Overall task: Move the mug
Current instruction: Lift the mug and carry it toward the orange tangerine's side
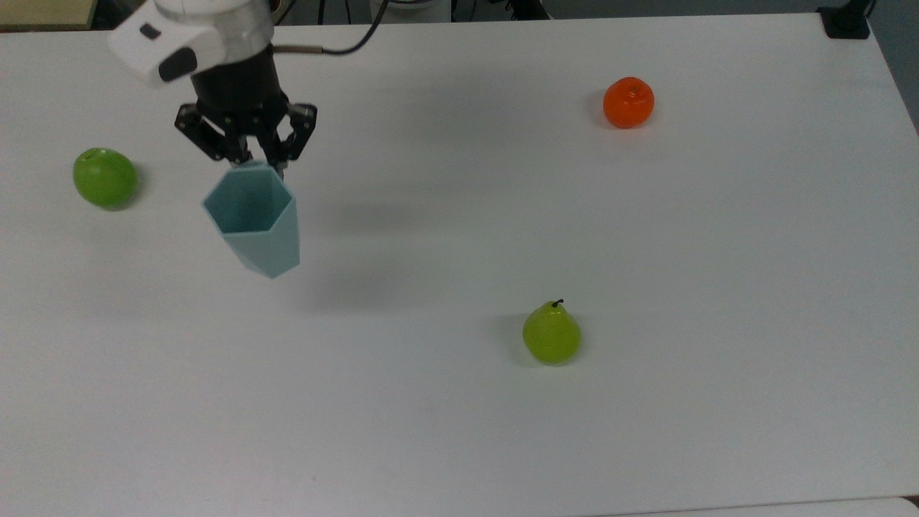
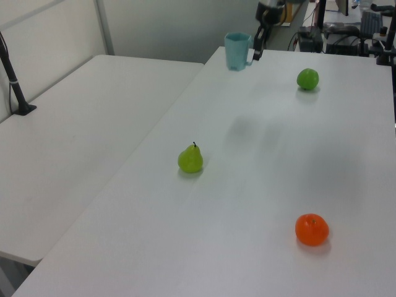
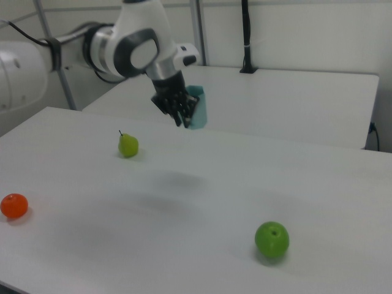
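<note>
While pinching the handle, gripper (image 1: 260,164) holds mug (image 1: 253,219) clear above table (image 1: 646,287), mug hanging at gripper's 6 o'clock in the top view, upright, mouth up. Apple (image 1: 105,177) at mug's 9, pear (image 1: 551,334) about 4, orange (image 1: 628,102) about 2, all well apart. Set-down spot open.

Surface (image 1: 459,445) wide open under the lifted mug (image 1: 253,219). Obstacles: green apple (image 1: 105,177) near the top view's left edge, pear (image 1: 551,334) mid-surface, orange (image 1: 628,102) far off; all well apart.
</note>
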Robot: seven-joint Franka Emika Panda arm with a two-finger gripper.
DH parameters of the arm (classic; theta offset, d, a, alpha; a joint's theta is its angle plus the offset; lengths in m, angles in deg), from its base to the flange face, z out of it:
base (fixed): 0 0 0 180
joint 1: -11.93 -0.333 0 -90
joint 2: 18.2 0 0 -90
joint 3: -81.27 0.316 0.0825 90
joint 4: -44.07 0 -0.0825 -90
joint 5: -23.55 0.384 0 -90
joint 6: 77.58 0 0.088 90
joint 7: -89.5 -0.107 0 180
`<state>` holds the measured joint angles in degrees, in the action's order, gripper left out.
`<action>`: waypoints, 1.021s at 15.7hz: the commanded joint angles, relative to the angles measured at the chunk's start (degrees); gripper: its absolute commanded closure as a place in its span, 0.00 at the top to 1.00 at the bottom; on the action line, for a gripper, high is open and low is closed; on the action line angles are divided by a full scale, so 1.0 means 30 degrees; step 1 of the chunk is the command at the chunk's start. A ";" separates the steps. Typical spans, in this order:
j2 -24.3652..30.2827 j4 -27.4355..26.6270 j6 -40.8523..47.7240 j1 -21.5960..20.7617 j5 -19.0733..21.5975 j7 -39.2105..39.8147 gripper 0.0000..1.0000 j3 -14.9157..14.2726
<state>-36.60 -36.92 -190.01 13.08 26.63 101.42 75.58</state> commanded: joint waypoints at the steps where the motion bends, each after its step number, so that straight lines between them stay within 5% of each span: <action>1: 0.2587 -0.0951 0.3101 -0.0240 0.0499 0.0071 0.01 0.0309; 8: 0.7361 -0.7184 0.3784 -0.0298 0.0499 0.0071 0.01 0.1425; 16: 0.9154 -1.3953 0.0069 -0.0445 0.0177 0.0042 0.01 0.1337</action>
<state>-12.70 -69.49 -183.50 12.26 27.22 101.42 80.09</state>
